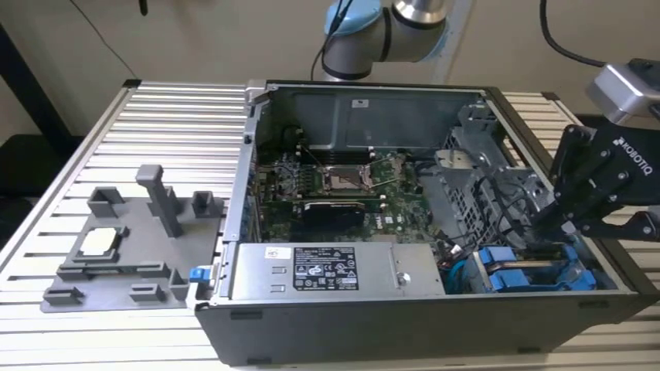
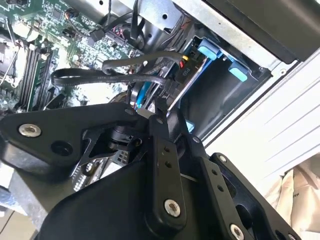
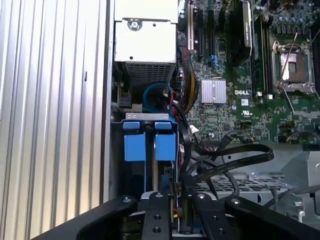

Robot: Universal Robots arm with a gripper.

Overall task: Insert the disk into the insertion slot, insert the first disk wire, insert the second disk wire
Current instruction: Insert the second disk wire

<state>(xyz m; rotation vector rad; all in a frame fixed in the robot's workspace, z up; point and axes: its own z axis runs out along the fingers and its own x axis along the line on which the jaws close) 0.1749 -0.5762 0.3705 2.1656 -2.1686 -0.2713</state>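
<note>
Gripper [image 1: 557,232] lowered inside the drive cage [image 1: 490,174], above the disk [image 1: 515,274] already seated in the insertion slot [image 3: 150,172]. Jaws seemingly pinched on a black wire [image 2: 130,75], though partly hidden. Wire-insertion step; calls for aligning plug with disk's connector.

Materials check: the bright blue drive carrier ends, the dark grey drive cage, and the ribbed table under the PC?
Bright blue drive carrier ends: likely moulded plastic, with uniform saturated colour and a matte, soft-edged look. Dark grey drive cage: looks like stamped sheet metal, thin folded walls with punched holes, dull grey finish. Ribbed silver table: probably extruded aluminium, with parallel slotted ribs and a pale satin sheen.
</note>
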